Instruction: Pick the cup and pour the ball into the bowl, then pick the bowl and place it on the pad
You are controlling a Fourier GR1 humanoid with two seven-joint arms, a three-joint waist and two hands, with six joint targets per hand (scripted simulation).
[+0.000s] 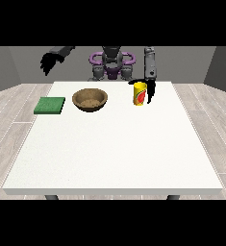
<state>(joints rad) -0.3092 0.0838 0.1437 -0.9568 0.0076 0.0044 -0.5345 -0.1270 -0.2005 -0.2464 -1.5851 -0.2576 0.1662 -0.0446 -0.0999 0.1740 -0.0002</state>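
Reaching for the yellow cup [140, 93] just beside my hand at the view's right [150, 91], whose grasp I cannot tell, I should close squarely round it, keeping it upright before the bowl [90, 100].

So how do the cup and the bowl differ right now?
The cup is yellow, tall and narrow; the bowl is brown, low and wide. The hand at the view's right is beside the cup, while no hand is near the bowl. Both stand upright on the white table.
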